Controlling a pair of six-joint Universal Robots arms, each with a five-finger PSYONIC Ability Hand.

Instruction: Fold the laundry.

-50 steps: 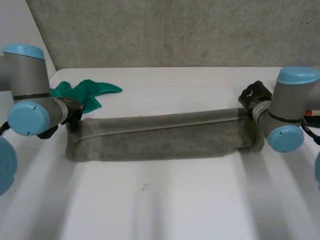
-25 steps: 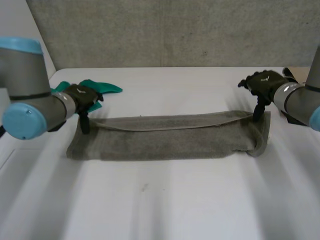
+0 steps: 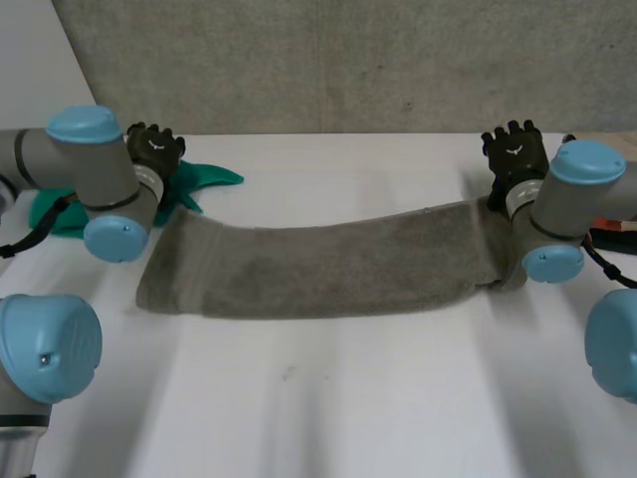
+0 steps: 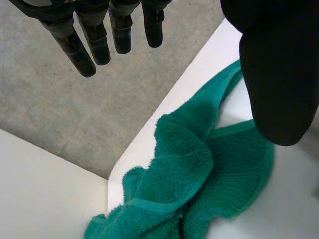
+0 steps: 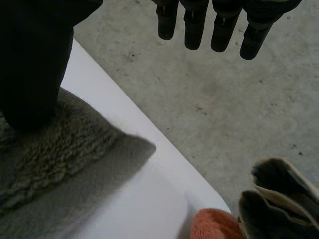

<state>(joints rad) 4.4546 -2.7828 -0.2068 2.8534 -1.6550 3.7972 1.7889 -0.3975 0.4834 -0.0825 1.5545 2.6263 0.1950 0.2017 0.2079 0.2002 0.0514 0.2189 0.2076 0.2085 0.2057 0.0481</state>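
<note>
Spanning left to right, folded grey towel (image 3: 328,264)

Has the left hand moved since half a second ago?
Yes. The left hand has come off the grey towel at its corner and moved toward the wall, now over the green cloth.

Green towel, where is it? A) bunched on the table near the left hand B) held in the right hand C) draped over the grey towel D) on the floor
A: the green towel lies bunched on the table near the left hand, whose straight fingers hold nothing.
</note>
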